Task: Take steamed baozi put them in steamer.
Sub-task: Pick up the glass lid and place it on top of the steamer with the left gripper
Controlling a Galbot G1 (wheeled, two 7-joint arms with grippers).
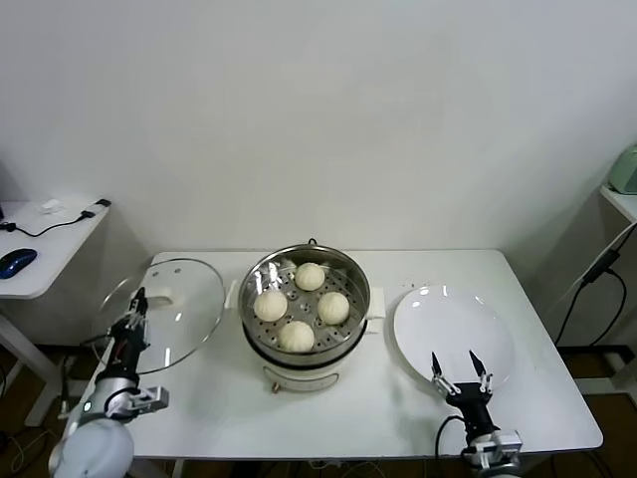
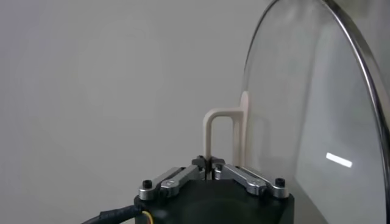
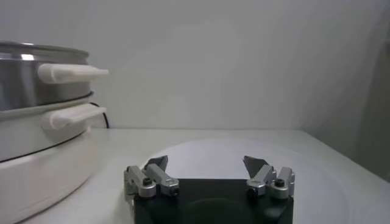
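Note:
Several cream-white baozi (image 1: 310, 276) lie on the perforated tray inside the shiny steamer (image 1: 350, 276) at the table's middle. The steamer's steel wall and white side handles also show in the right wrist view (image 3: 30, 79). My left gripper (image 1: 137, 296) is at the table's left edge, shut on the white handle (image 2: 222, 128) of the round glass lid (image 1: 179, 319). The lid fills the side of the left wrist view (image 2: 311, 109) beyond my left gripper (image 2: 209, 161). My right gripper (image 1: 459, 366) is open and empty at the near rim of the white plate (image 1: 453, 324).
The plate (image 3: 201, 149) is bare and lies right of the steamer's white base (image 3: 42, 170). A side desk (image 1: 40, 249) with a blue mouse stands at far left. A shelf edge (image 1: 622, 199) and cables are at far right.

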